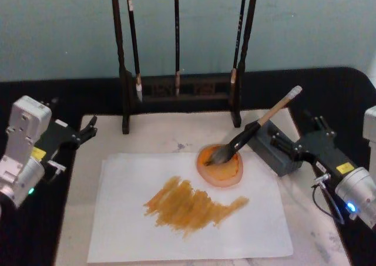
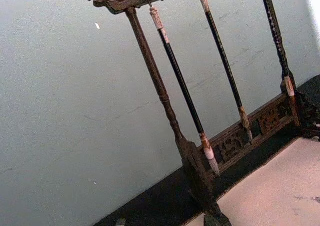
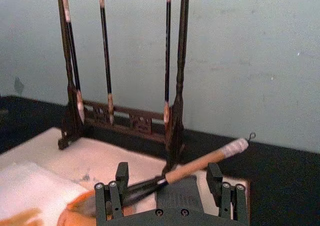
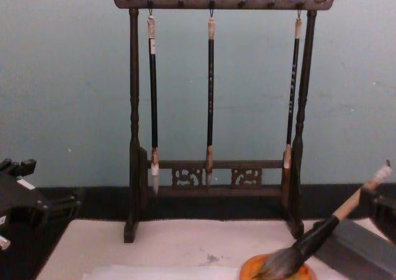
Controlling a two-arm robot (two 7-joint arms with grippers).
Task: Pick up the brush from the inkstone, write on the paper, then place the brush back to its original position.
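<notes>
The brush [image 1: 258,125] lies slanted, its bushy bristles resting in the round orange inkstone [image 1: 226,173] and its shaft propped on a dark grey block [image 1: 276,157]. In the chest view the brush [image 4: 337,218] rises to the right from the inkstone [image 4: 249,269]. My right gripper [image 1: 289,138] is open just behind the handle; its fingers [image 3: 121,178] flank the brush [image 3: 200,163] without touching it. The paper [image 1: 176,236] lies flat and carries broad orange-brown strokes. My left gripper [image 1: 88,128] is parked open at the mat's left edge.
A dark wooden rack [image 1: 176,90] with three thin hanging brushes [image 4: 210,88] stands along the back of the beige mat [image 1: 153,134]; the rack [image 2: 165,101] looms close in the left wrist view. Black tabletop surrounds the mat.
</notes>
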